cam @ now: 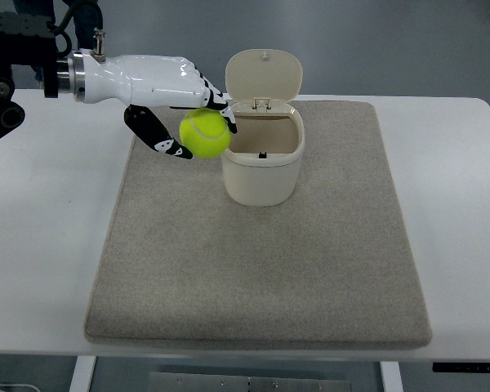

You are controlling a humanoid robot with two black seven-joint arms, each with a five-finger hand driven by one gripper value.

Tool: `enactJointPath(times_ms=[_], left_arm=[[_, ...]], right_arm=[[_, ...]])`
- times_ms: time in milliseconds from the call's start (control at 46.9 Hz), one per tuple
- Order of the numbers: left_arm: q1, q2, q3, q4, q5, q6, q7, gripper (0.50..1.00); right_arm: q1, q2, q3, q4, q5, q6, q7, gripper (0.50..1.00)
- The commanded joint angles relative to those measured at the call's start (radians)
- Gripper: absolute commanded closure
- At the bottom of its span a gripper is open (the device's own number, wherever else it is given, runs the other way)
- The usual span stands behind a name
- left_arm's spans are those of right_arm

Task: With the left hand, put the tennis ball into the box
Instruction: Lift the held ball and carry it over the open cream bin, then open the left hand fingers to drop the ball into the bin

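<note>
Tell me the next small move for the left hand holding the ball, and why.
Probably carry the tennis ball a little further right, over the box opening, before releasing. The left hand grips the ball just left of the box's rim, the lid stands open, and the inside looks empty.

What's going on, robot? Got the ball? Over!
Left hand shut on tennis ball, held just left of the box rim. Lid open, box looks empty. Right hand not in view. Nothing in the way.
</note>
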Motion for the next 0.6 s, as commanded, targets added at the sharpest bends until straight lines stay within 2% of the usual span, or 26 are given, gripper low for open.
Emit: enactJointPath(times_ms=[0,320,555,576], left_arm=[[-0.013,-0.037,0.003,0.04,0.003,0.001,0.001,1.0],[-0.048,-0.187,0.008,0.207,0.049,0.005,0.005,1.0],[-0.056,-0.264,0.008,0.285,0.067,0.016,0.012,1.0],[-0.057,-0.273,0.006,0.295,0.066,0.016,0.012,0.965]], right_arm=[[0.0,0.0,0.0,0.0,0.0,0.0,0.0,0.562],[0.0,0.0,0.0,0.0,0.0,0.0,0.0,0.562],[0.0,0.0,0.0,0.0,0.0,0.0,0.0,0.562],[0.0,0.0,0.0,0.0,0.0,0.0,0.0,0.562]])
